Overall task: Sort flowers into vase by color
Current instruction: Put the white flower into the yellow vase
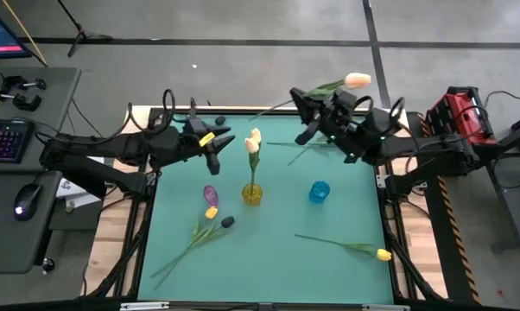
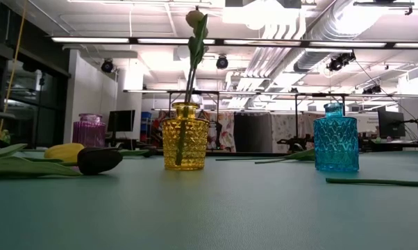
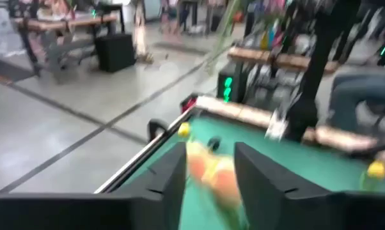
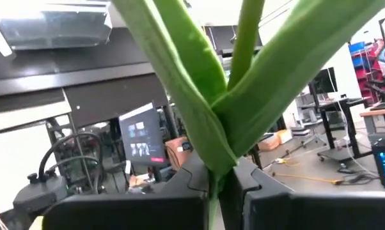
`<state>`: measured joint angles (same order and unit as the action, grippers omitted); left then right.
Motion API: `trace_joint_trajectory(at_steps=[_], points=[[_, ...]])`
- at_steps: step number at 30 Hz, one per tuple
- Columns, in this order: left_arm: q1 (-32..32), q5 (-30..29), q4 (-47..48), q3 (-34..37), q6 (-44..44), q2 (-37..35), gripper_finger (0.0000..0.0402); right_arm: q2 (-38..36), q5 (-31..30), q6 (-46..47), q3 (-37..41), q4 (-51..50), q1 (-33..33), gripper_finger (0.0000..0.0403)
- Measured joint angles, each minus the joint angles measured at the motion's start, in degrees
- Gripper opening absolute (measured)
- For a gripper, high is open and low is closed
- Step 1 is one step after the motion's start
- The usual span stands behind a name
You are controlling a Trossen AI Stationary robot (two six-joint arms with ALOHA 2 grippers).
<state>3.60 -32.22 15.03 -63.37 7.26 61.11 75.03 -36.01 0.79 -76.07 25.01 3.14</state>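
Observation:
My right gripper hangs over the table's far edge, shut on a cream-peach tulip. The yellow vase holds two cream-peach tulips, their stems standing in its neck. My left gripper is open, just left of those heads and apart from them; they show blurred beyond its fingers. The purple vase and blue vase stand on either side of the yellow one. A yellow tulip and a black tulip lie near the purple vase; another yellow tulip lies near the right corner. My right gripper pinches the tulip's green stem between its two fingers, where the leaves branch off. The fingers lie across the stem. The flower is lifted clear of the table, roughly level, with its head past the far edge and its stem end pointing left.
A loose green stem lies on the mat under my right arm, its head hidden. In the low view the three vases stand in a row: purple vase, yellow vase, blue vase. Bare mat lies along the near edge.

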Motion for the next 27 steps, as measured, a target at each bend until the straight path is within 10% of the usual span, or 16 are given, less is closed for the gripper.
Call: trace_joint_trajectory(at_steps=[12,27], points=[[0.02,-3.48,16.97,0.84,4.63,-13.66,0.0235,-10.51,4.51,14.7,-0.02,-30.97,3.69,0.0],[0.22,9.04,-10.53,24.31,9.34,-25.6,0.0236,10.07,12.94,26.04,0.02,-40.36,7.76,0.0]])
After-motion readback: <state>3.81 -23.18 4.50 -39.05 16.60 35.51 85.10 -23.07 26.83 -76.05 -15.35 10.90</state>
